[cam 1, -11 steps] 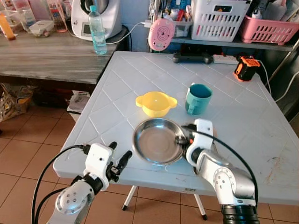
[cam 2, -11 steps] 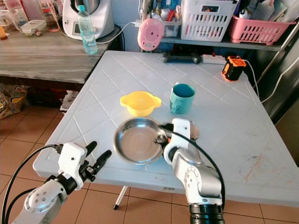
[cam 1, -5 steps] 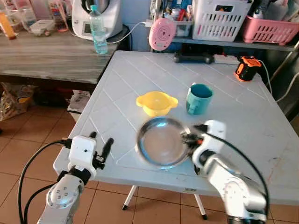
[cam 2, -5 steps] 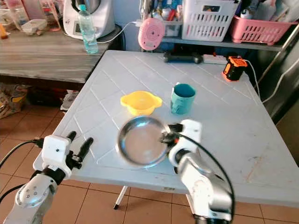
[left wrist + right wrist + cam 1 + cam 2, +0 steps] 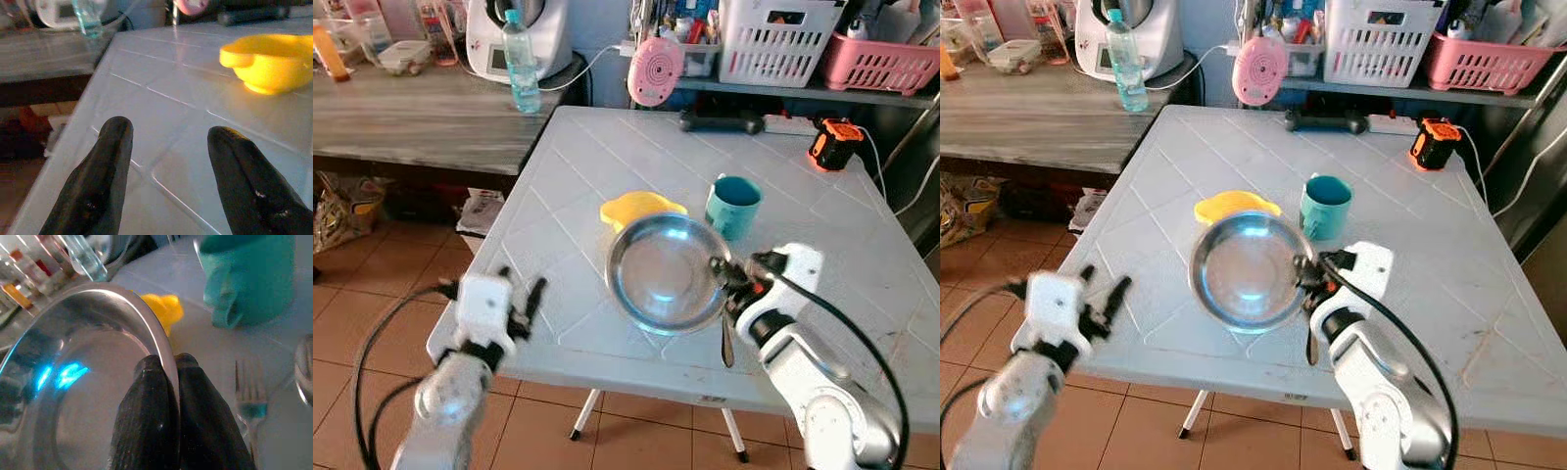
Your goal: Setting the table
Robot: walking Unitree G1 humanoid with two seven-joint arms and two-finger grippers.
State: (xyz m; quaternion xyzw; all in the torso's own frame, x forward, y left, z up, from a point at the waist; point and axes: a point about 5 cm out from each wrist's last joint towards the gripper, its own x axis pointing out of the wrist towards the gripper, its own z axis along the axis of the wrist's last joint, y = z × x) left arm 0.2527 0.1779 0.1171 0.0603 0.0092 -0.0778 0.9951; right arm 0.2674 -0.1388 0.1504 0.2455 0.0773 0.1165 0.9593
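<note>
A steel plate [image 5: 661,276] hangs tilted above the white table [image 5: 607,166], and my right gripper [image 5: 719,271] is shut on its right rim [image 5: 159,345]. Behind the plate sits a yellow bowl [image 5: 641,207], partly hidden by it. A teal mug [image 5: 734,206] stands just right of the bowl. A fork [image 5: 726,343] lies on the table under my right wrist, with a spoon [image 5: 304,367] beside it. My left gripper [image 5: 521,287] hovers open at the table's front left edge, its fingers [image 5: 105,166] pointing toward the bowl [image 5: 269,61], nothing between them.
A water bottle [image 5: 519,64] stands on the wooden counter [image 5: 411,117] to the left. At the table's far side are a pink round device [image 5: 656,70], a black bar [image 5: 720,121], an orange tool [image 5: 829,144] and baskets [image 5: 773,39]. Tiled floor lies below.
My right gripper has lifted the steel plate off the table and tipped it up, so it now covers part of the yellow bowl. The left gripper drew back to the left.
</note>
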